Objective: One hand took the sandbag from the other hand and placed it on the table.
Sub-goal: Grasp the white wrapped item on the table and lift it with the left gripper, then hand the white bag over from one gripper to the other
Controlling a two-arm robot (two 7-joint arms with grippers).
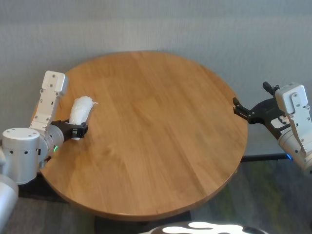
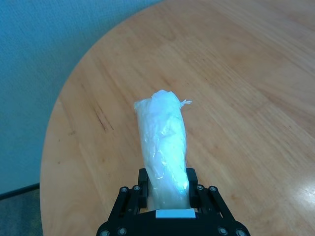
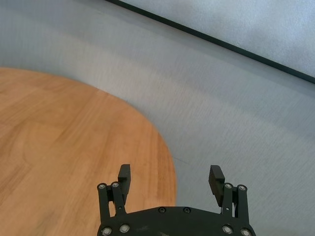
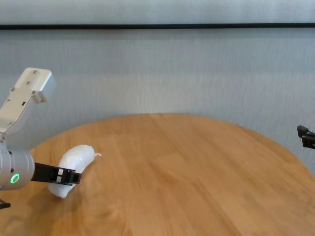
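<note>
The white sandbag (image 1: 80, 111) lies with its lower end between the closing fingers of my left gripper (image 1: 78, 130), the green-ringed one, on the left side of the round wooden table (image 1: 161, 126). In the left wrist view the sandbag (image 2: 162, 147) stands out from between the closing fingers (image 2: 142, 187), its tied tuft at the far end. In the chest view the sandbag (image 4: 74, 164) lies on the tabletop between the left gripper's fingers. My right gripper (image 1: 248, 113), blue-ringed, is open and empty beyond the table's right edge; the right wrist view shows its fingers spread (image 3: 170, 178).
A grey wall stands behind the table. The table's right edge (image 3: 167, 157) lies just below the right gripper. Dark floor shows under the table's front edge.
</note>
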